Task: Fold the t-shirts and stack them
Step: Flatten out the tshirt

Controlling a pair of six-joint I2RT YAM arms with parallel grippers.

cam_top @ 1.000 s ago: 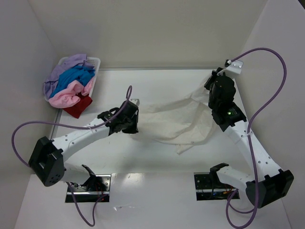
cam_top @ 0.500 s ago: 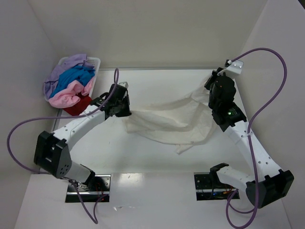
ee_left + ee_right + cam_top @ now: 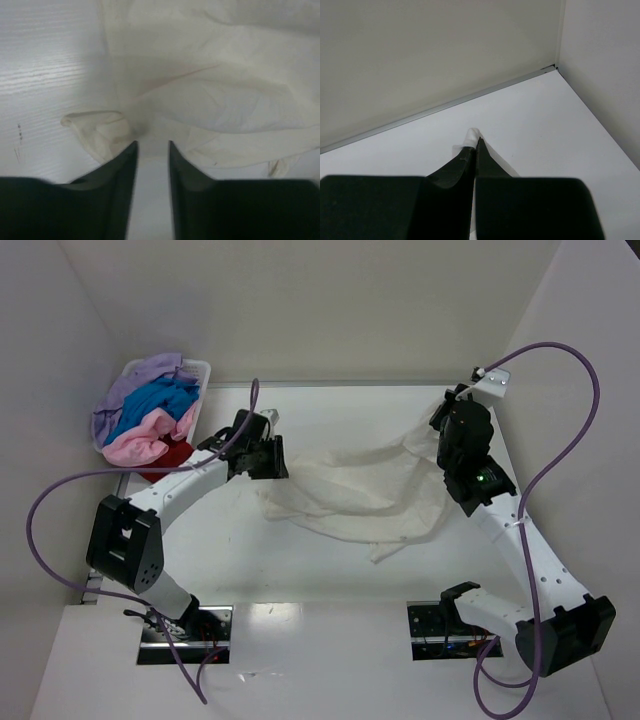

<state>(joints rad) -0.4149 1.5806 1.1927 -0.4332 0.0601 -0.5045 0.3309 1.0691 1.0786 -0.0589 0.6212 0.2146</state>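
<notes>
The cream-white t-shirt (image 3: 360,495) lies stretched and wrinkled across the middle of the table. My left gripper (image 3: 280,462) sits at its left edge with the jaws open. In the left wrist view the left gripper (image 3: 151,145) has the cloth's rumpled edge (image 3: 100,127) just ahead of the fingertips, not pinched. At the back right my right gripper (image 3: 443,408) is shut on the shirt's far corner, lifted off the table. A small white tip of cloth (image 3: 471,134) pokes out past the right gripper (image 3: 476,142).
At the back left a white basket (image 3: 200,368) holds a heap of shirts: lilac (image 3: 140,380), bright blue (image 3: 155,405), pale pink (image 3: 140,445). A red one (image 3: 170,458) hangs over its near side. Walls close in on the back, left and right.
My left gripper drew the shirt's left edge left and toward the back, then opened and let it go. The right gripper has kept its hold and place.
</notes>
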